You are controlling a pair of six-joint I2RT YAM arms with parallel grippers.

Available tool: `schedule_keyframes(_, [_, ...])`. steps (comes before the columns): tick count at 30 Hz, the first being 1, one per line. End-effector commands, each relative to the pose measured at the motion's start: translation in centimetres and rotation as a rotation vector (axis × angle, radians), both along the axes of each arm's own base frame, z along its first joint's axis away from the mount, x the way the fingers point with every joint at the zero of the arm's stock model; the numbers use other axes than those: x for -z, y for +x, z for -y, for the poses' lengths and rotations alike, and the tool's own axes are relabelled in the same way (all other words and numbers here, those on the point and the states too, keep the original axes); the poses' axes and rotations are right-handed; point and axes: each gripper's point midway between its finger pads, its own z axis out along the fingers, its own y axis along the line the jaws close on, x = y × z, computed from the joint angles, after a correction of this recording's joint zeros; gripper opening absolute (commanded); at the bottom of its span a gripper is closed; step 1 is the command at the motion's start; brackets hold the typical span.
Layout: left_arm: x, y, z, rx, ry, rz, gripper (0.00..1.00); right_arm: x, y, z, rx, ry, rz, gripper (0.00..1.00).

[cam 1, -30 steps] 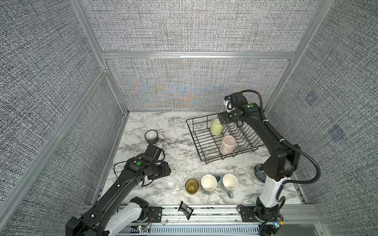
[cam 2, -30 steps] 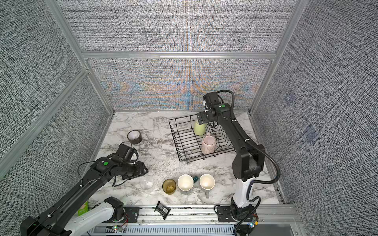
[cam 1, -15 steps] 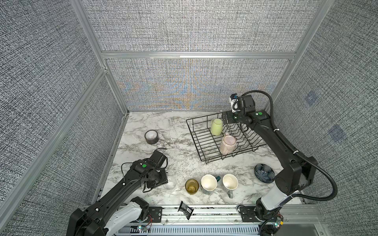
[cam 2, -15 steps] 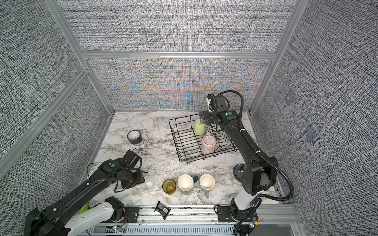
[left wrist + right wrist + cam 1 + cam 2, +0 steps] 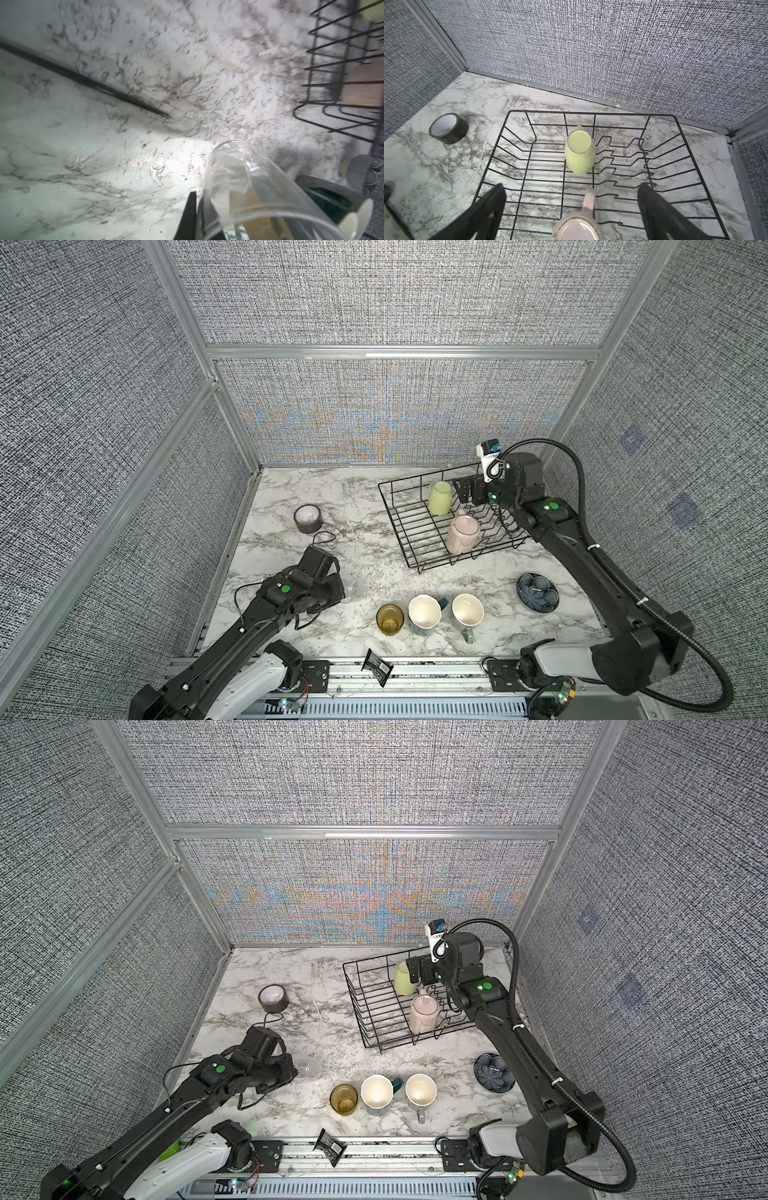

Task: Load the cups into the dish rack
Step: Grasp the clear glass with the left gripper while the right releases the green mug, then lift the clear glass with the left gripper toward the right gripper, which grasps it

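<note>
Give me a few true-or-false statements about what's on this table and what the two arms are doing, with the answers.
1. The light green mug and the tall pink mug sit inside the black wire dish rack. True.
2. The amber glass tumbler is in the rack too. False: it stands on the marble table beside the teal mug.
3. The right pincer is open and empty above the rack. True.
4. The left pincer is shut on the black tape roll. False: it grips the small clear glass; the tape roll lies apart.
</note>
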Motion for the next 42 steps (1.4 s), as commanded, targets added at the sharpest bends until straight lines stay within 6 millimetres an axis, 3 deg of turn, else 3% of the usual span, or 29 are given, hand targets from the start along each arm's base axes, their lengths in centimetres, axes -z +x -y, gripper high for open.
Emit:
schedule_keyframes(1, [-3.6, 1.8, 1.6, 0.070, -0.068, 0.151, 0.00, -1.9, -0.8, -2.2, -0.118, 0.104, 0.089, 0.99])
schedule_keyframes(3, [-5.9, 2.7, 2.6, 0.103, -0.121, 0.229, 0.00, -2.2, -1.4, -3.7, -0.204, 0.172, 0.111, 0.99])
schedule_keyframes(7, [-10.4, 4.5, 5.6, 0.176, -0.281, 0.372, 0.00, -2.4, -4.4, -7.6, -0.482, 0.287, 0.112, 0.99])
schedule_keyframes(11, [-14.5, 4.9, 9.1, 0.329, -0.426, 0.429, 0.00, -3.2, -7.1, -9.7, -0.670, 0.414, 0.096, 0.99])
schedule_keyframes(15, [-17.1, 5.6, 11.7, 0.462, -0.497, 0.455, 0.00, -3.4, -8.3, -9.9, -0.693, 0.504, 0.017, 0.99])
schedule_keyframes(20, [-19.8, 6.7, 14.5, 0.594, -0.585, 0.521, 0.00, -3.1, -10.1, -10.1, -0.671, 0.662, -0.223, 0.99])
schedule_keyframes(27, [-21.2, 8.1, 16.6, 0.673, -0.654, 0.562, 0.00, -2.8, -12.6, -11.2, -0.821, 0.901, -0.500, 0.99])
schedule_keyframes(36, [-21.9, 9.6, 18.1, 0.689, -0.730, 0.586, 0.00, -3.4, -14.0, -12.6, -0.896, 0.971, -0.568, 0.96])
schedule_keyframes(42, [-21.3, 10.4, 19.0, 0.681, -0.776, 0.558, 0.00, -4.5, -12.9, -13.2, -0.939, 1.088, -0.571, 0.86])
